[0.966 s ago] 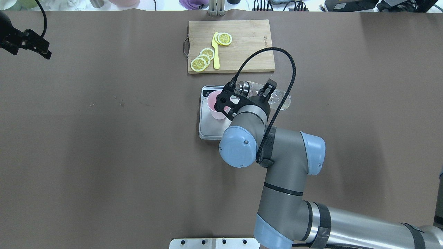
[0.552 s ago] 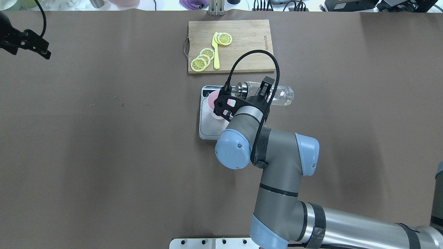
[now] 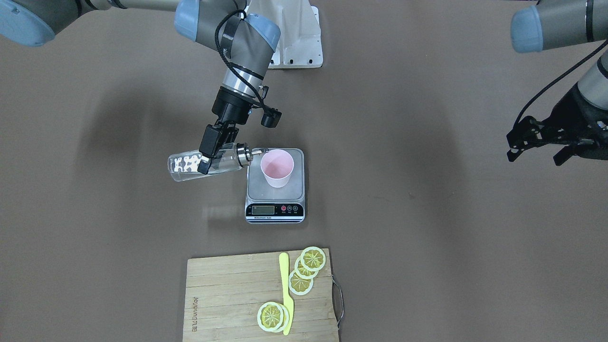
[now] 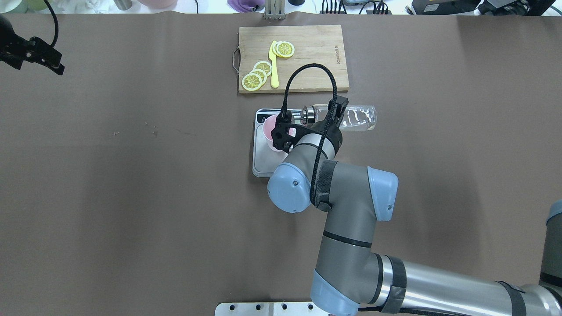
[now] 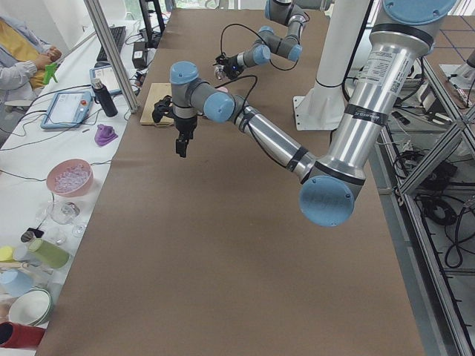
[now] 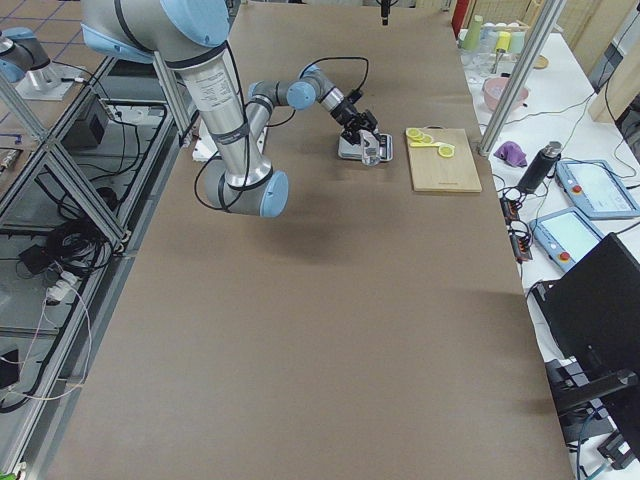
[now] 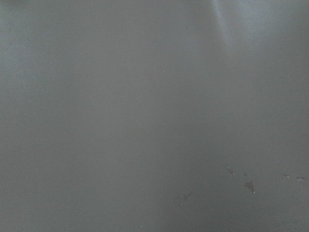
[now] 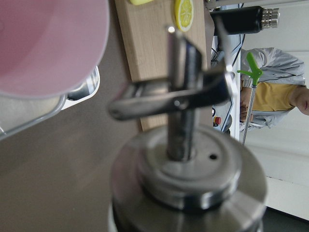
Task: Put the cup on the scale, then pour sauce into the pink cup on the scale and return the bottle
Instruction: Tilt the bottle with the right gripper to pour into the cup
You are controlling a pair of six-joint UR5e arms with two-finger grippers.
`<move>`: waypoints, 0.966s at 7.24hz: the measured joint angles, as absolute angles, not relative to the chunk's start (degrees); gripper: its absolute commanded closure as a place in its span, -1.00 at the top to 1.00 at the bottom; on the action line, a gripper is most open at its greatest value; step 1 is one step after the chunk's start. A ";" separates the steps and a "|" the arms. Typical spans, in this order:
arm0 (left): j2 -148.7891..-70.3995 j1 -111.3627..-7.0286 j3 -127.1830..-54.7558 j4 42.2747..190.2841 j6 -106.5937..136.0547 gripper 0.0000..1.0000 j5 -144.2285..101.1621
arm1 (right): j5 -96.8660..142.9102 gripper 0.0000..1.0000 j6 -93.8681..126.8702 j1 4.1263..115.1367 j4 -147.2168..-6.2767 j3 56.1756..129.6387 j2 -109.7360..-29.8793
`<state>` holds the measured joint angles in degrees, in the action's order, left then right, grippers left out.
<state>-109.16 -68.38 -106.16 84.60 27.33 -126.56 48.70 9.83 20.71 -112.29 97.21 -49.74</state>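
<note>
Right hand point(image 3: 208, 160) clamped across bottle point(image 3: 183, 167) body. Bottle lies near level, spout just at rim of cup point(image 3: 277, 168). Cup stands upright on scale point(image 3: 295, 191) platform. I see no stream; sauce point(image 3: 225, 164) sits along glass. My plan: raise bottle base slowly, hold spout tip over cup mouth, not outside rim, no contact, since light cup likely tips. I watch display point(image 3: 264, 209). Left hand point(image 3: 534, 148) well apart over bare surface point(image 3: 427, 247), fingers spread, empty.
</note>
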 measured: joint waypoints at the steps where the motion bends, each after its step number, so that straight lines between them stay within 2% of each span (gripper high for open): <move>1: -109.13 -68.38 -106.17 84.60 27.33 0.93 -126.56 | 48.65 -1.00 9.06 20.75 -112.97 96.23 -48.97; 7: -109.15 -68.38 -106.11 84.55 27.41 0.93 -126.56 | 46.33 -1.00 3.02 21.37 -118.58 91.54 -44.69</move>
<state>-109.15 -68.38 -106.11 84.55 27.41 -126.56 46.33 3.02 21.37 -118.58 91.54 -44.69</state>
